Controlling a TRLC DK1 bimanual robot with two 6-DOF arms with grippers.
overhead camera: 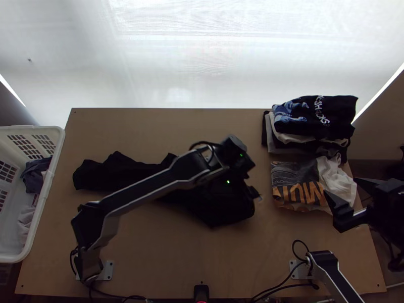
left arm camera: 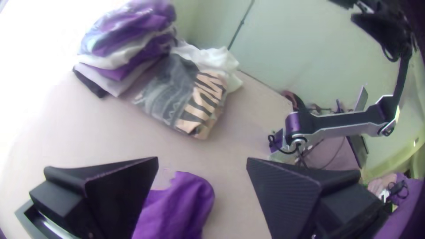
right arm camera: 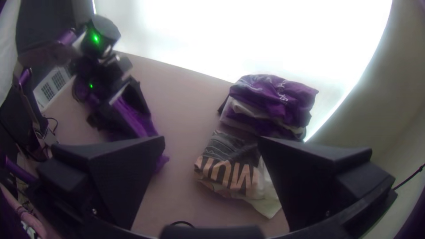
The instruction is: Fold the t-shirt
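Table (overhead camera: pixel 151 247) is bare wood, pale backdrop (overhead camera: pixel 202 65) just past its far edge. White basket (overhead camera: pixel 49 187) off the left side, some clothes (overhead camera: pixel 34 174) in it. Black t-shirt (overhead camera: pixel 118 171) is bunched lengthwise, left side to mid-table, partly under the left arm. Far right: stack of folded garments (overhead camera: pixel 315 118); just nearer, a grey printed garment (overhead camera: pixel 293 177), folded, with a crumpled white cloth (overhead camera: pixel 338 179) beside it. Loose cables (overhead camera: pixel 285 287) by the near edge. Left gripper (overhead camera: pixel 251 191): fingers wide apart over the shirt's right end, nothing gripped. Right gripper (overhead camera: pixel 341 188): also spread wide, empty, above the white cloth.
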